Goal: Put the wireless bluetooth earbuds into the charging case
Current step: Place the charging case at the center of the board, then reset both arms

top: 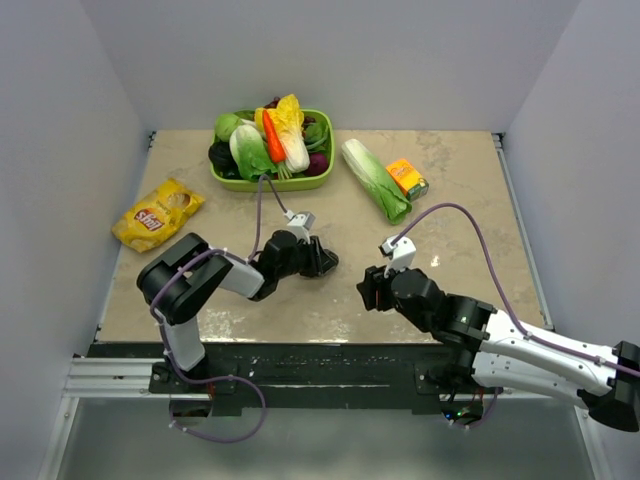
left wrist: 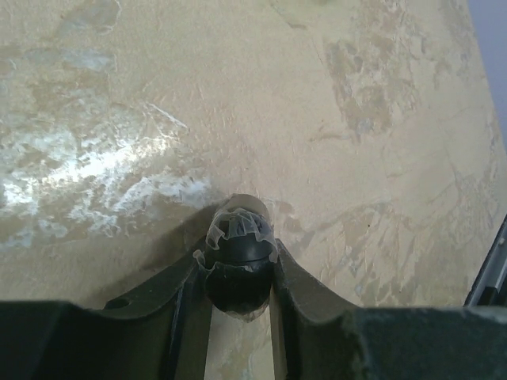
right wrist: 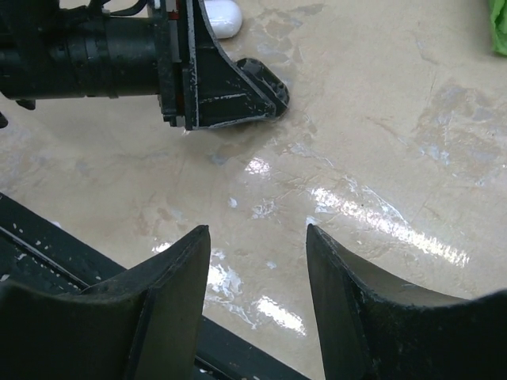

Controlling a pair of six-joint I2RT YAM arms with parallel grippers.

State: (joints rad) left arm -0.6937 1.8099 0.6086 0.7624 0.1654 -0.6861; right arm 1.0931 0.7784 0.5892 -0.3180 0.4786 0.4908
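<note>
Holding a black rounded object pinched between its fingertips, the left gripper (top: pixel 322 264) hangs low over the table (top: pixel 460 160), and we judge this to be a carry. To do it well we should hold the pinch even, since the object is round and could squirt out, and have it steady before easing off. The right gripper (right wrist: pixel 257 231), near the left gripper on its right, has its fingers part open with nothing between them; it could steady the case. On the left gripper, the right wrist view shows part of a white rounded object (right wrist: pixel 219 19), cut off by the frame edge. It is the gripper's white camera mount. From above, it shows on top of the left gripper. The translucent crinkled piece on the object may be plastic film. We find no earbuds.
</note>
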